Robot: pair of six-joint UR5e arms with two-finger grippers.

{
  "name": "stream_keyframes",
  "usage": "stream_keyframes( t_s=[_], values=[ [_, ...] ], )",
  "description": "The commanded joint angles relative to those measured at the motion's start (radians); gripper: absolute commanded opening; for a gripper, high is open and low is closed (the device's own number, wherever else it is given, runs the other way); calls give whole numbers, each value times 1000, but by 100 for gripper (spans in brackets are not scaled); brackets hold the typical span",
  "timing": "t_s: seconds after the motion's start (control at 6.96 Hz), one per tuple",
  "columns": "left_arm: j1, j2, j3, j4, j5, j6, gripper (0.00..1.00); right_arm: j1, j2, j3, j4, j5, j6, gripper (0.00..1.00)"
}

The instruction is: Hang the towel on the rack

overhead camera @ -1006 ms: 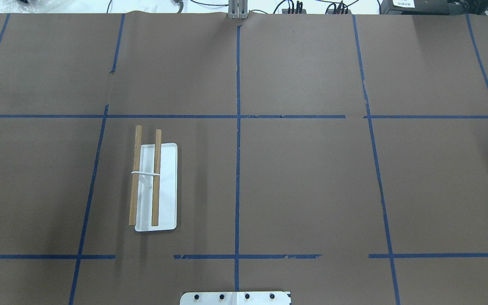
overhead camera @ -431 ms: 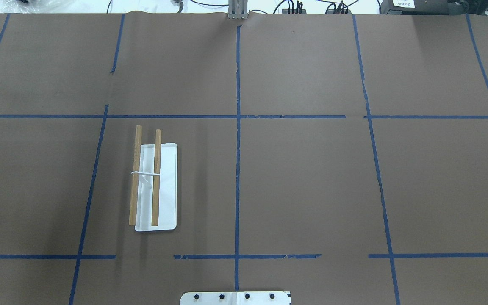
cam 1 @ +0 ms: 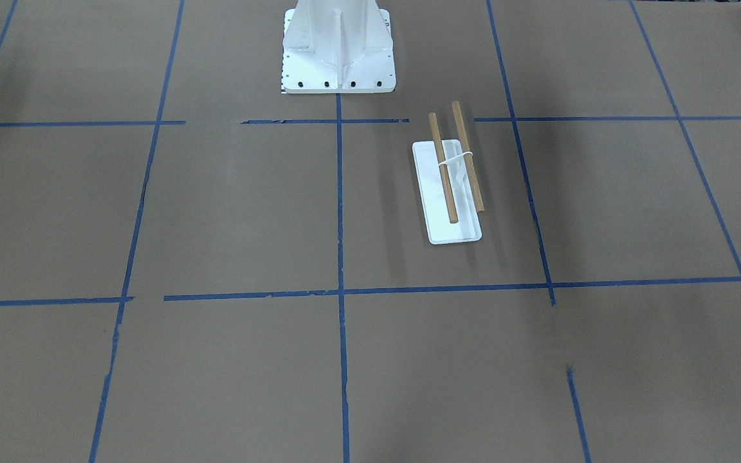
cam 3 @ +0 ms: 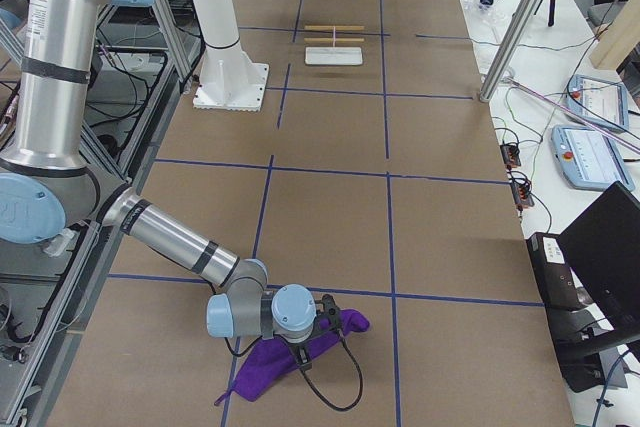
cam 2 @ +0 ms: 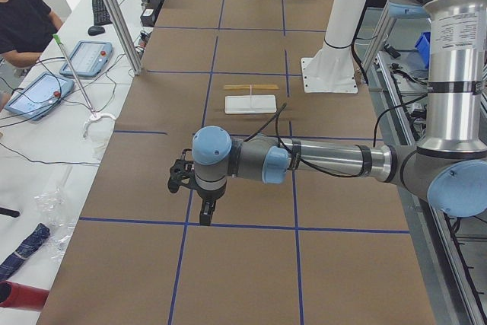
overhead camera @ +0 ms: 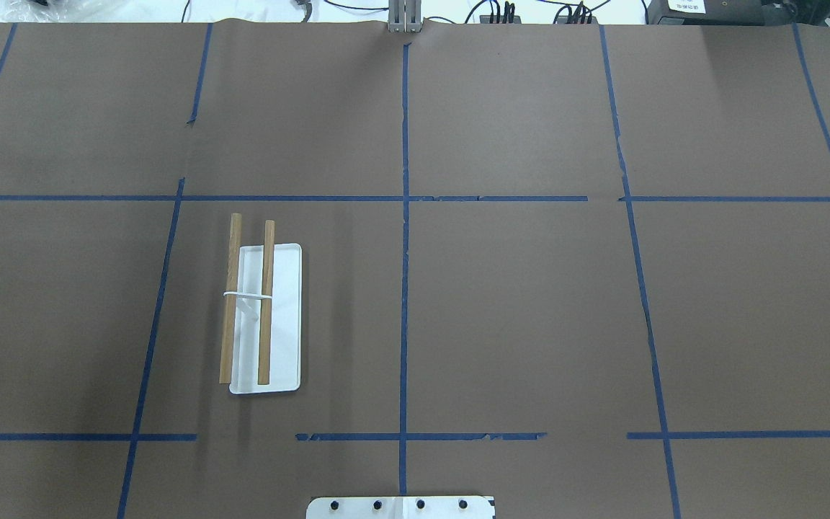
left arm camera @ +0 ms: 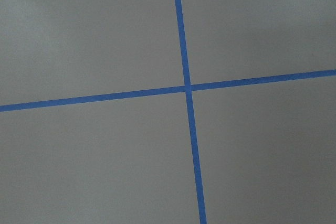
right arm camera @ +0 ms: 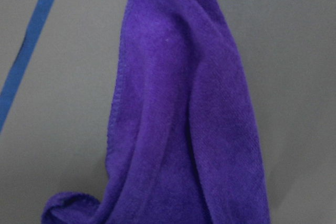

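The rack [overhead camera: 282,317] is a white tray base with two wooden dowels [overhead camera: 265,303] and stands on the brown table left of centre; it also shows in the front view [cam 1: 448,222]. The purple towel [cam 3: 285,355] lies bunched at the table's right end and fills the right wrist view [right arm camera: 184,119]. My right gripper [cam 3: 326,315] is right at the towel; I cannot tell whether it is open or shut. My left gripper [cam 2: 205,215] points down over bare table at the left end, far from the rack [cam 2: 250,103]; I cannot tell its state.
The white bolted robot pedestal [cam 1: 338,45] stands at the table's near-robot edge. Blue tape lines [left arm camera: 186,88] grid the brown paper. Operators' tablets [cam 2: 87,57] and cables lie on the side bench beyond the table.
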Motion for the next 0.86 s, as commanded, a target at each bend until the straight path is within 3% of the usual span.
stream_keyframes(
  t_s=[0.0,0.43,0.72],
  values=[
    [0,0,1,-1,0,0,100,-29,8,-41,2,-38,1,100],
    [0,0,0,-1,-2,0,100,-35,16,-53,0,-37,2,99],
    [0,-2,0,-1,-3,0,100,-35,17,-52,2,-35,1,65]
  ],
)
